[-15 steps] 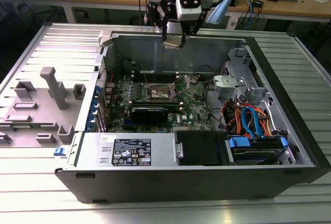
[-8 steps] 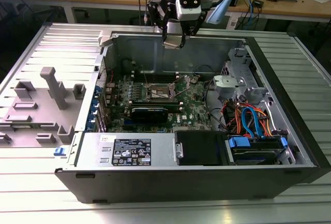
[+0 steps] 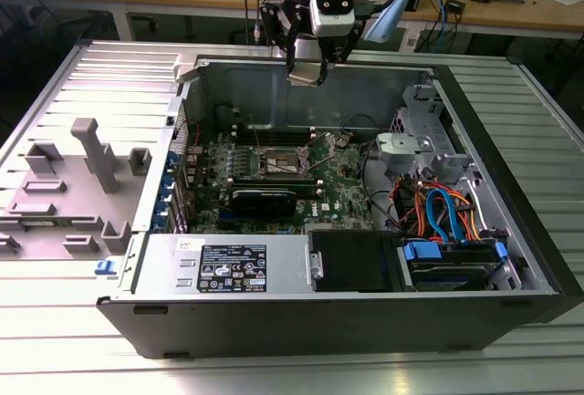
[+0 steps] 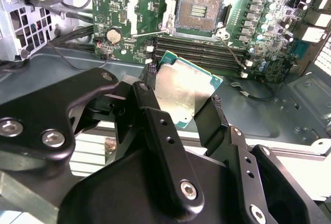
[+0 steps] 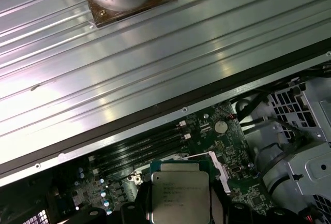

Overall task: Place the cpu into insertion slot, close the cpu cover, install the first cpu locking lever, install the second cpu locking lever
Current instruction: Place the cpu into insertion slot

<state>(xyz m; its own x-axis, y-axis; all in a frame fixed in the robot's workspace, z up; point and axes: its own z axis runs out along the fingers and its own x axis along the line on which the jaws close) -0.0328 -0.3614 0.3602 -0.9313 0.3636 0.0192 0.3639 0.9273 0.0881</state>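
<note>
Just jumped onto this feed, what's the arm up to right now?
The arm's hand is gripping the CPU by its edges, raised over the open computer case. In the second wrist view, the insertion slot on the green motherboard lies uncovered and empty. The CPU is not yet seated in it.

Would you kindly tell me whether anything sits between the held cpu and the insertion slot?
Nothing visible does. The gripper holds the cpu above the motherboard, and in the second wrist view the insertion slot lies uncovered, its dark centre exposed, with open air between them.
</note>
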